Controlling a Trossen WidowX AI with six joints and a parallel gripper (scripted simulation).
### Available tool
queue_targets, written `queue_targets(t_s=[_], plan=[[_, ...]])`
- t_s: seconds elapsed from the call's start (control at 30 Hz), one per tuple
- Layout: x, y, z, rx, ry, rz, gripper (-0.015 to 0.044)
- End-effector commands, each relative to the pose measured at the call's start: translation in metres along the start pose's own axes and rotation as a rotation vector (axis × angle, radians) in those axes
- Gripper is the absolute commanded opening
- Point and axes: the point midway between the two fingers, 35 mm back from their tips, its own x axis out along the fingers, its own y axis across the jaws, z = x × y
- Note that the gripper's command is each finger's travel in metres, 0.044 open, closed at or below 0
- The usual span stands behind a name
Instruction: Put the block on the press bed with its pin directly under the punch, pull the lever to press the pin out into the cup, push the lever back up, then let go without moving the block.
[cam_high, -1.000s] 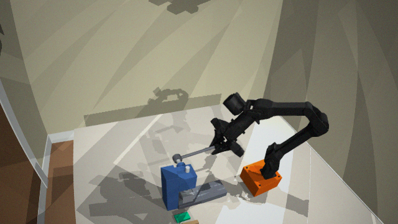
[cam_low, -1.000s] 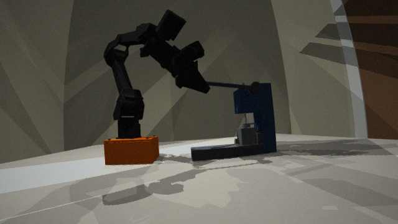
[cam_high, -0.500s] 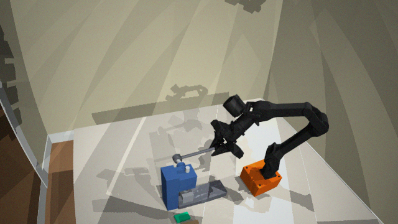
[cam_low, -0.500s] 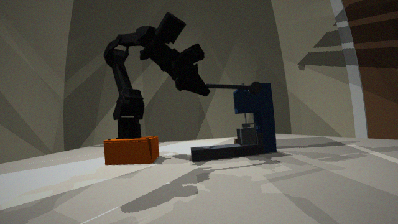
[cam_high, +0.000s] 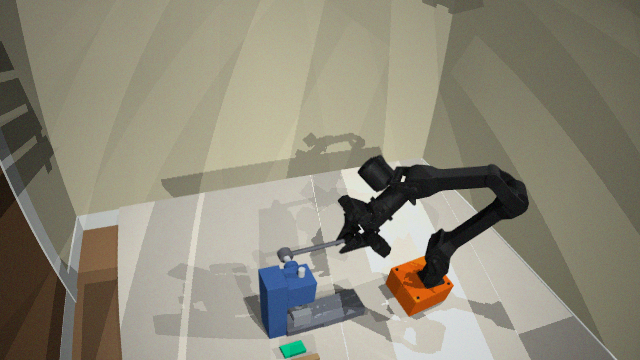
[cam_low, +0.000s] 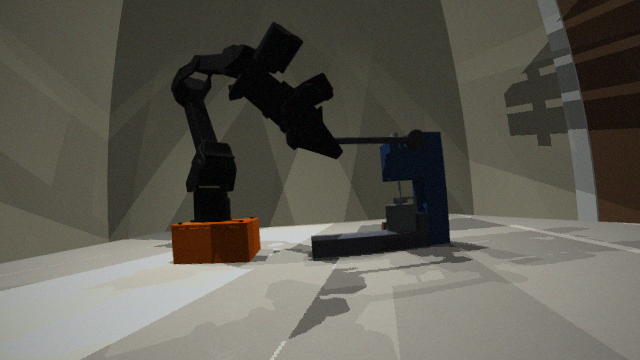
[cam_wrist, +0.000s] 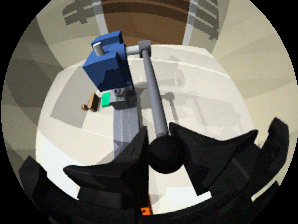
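Note:
The blue press (cam_high: 273, 305) (cam_low: 437, 190) (cam_wrist: 107, 65) stands with its grey lever (cam_high: 315, 247) (cam_low: 372, 140) (cam_wrist: 155, 95) nearly level, pointing toward the arm. My gripper (cam_high: 342, 245) (cam_low: 340, 151) (cam_wrist: 157, 127) is shut on the lever's end, by its black knob (cam_wrist: 166, 154). The grey block (cam_high: 301, 316) (cam_low: 400, 218) (cam_wrist: 120, 98) sits on the dark press bed (cam_high: 345, 305) (cam_low: 350, 243) (cam_wrist: 126, 130), against the upright. The thin punch (cam_low: 399, 189) comes down to the round top part of the block. The pin and the cup cannot be made out.
A green pad (cam_high: 293, 348) (cam_wrist: 106, 99) and a brown wooden piece (cam_high: 307, 357) (cam_wrist: 93, 102) lie beside the press. The arm's orange base (cam_high: 417, 297) (cam_low: 215, 242) stands beyond the bed's open end. The blue press head overhangs the block.

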Motion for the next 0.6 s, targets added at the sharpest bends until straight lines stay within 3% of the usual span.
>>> queue_targets(t_s=[0.0,0.57], plan=[[0.0041,-0.0003,-0.0037,-0.001,0.007,0.001,0.0],[0.0068,-0.0004,-0.0057,-0.001,0.007,0.001,0.0]])
